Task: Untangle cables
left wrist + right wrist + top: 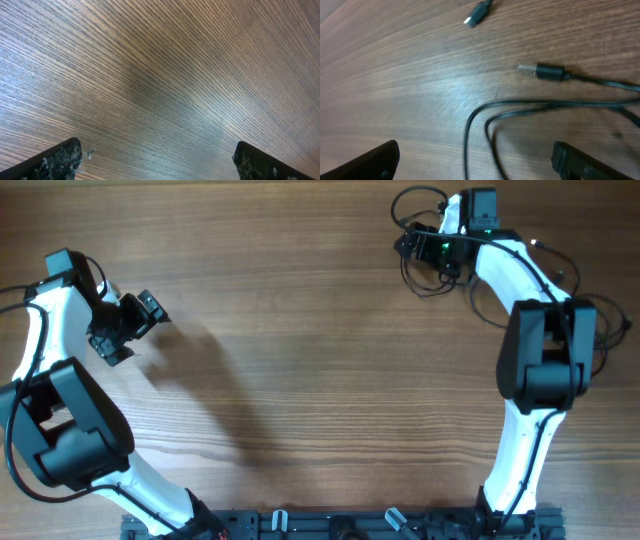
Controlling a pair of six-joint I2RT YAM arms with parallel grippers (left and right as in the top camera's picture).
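Wood-grain brown surface (320, 380) fills every view, with both arms reaching out from the near edge. Toward the far right corner lie the cables (418, 288), thin black cords looping loosely over one another and running on under the right arm toward the right edge. The right gripper (410, 250) hangs directly above that tangle with its jaws spread wide and nothing between them. From its wrist camera, the right gripper (475, 167) frames a doubled loop of cord (485, 112) bending back on itself, touching neither finger. Just beyond the loop lies a black plug (547, 71) with a silvery tip, flat on the wood. A second small plug (477, 14) lies farther off, apart from the first.

Near the left edge, well apart from the cords, the left gripper (140, 330) is also wide open and empty. Its wrist view shows only bare wood grain between the fingers (55, 160)
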